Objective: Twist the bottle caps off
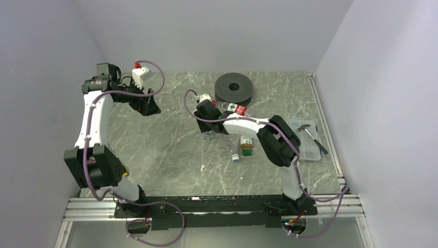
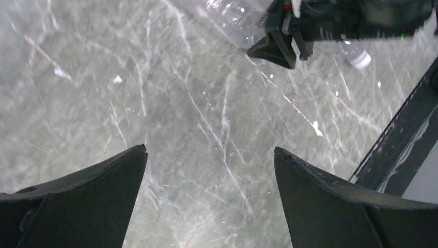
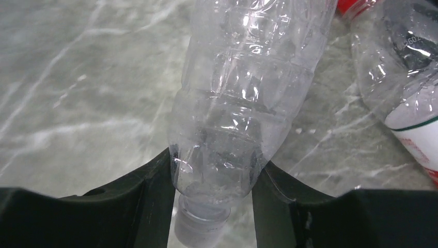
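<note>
Amber bottle (image 1: 246, 146) sits nearest on the tabletop (image 1: 170, 155), beyond it the right jaws press both sides of a lying clear bottle (image 3: 243, 103) at its shoulder beside the cap (image 3: 199, 227), a red-label bottle (image 3: 397, 62) lies near, and far left the left jaws stand wide over the tabletop.

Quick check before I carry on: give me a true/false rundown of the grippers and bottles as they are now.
1. The right gripper grips a plain clear bottle. True.
2. The left gripper holds a bottle. False: it is open, with only table between its fingers.
3. That bottle's cap is off. False: it is on the neck.
4. A hammer lies on a clear box. True.
5. The amber bottle sits on the black disc. False: it lies on the table, apart from the disc.
</note>
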`<state>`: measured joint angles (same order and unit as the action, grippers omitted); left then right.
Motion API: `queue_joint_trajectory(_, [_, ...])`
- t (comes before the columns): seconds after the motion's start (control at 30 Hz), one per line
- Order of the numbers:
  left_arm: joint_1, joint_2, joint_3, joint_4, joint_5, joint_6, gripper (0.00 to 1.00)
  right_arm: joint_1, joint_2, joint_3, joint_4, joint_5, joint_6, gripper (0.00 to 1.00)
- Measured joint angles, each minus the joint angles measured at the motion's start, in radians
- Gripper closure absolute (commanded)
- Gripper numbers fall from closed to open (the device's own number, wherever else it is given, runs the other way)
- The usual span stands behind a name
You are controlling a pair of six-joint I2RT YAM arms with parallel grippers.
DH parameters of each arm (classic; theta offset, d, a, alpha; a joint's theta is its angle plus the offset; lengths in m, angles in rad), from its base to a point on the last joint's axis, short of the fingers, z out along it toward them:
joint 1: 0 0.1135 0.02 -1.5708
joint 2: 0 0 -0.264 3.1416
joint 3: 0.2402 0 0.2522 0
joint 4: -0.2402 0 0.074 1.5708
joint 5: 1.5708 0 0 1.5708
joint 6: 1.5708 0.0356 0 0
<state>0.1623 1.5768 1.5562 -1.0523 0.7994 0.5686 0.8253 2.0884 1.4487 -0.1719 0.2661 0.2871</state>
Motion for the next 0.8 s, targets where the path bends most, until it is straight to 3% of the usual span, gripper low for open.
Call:
queue_joint_trajectory(0.13, [-0.005, -0.137, -0.031, -0.058, 0.075, 0.287, 0.01, 0.0, -0.127, -0.051, -0.018, -0.124, -0.018, 0.66])
queue_joint_trajectory(0.33, [-0.026, -0.495, -0.269, 0.022, 0.134, 0.684, 0.01, -0.014, -0.386, -0.072, -0.017, -0.419, -0.022, 0.66])
queue_joint_trajectory(0.57, [-0.029, -0.738, -0.536, 0.38, 0.236, 0.924, 0.01, -0.071, -0.516, -0.066, 0.005, -0.784, 0.031, 0.63])
queue_joint_trajectory(0.8, [-0.053, -0.789, -0.671, 0.589, 0.312, 1.106, 0.01, -0.07, -0.51, -0.039, -0.077, -0.938, 0.055, 0.61])
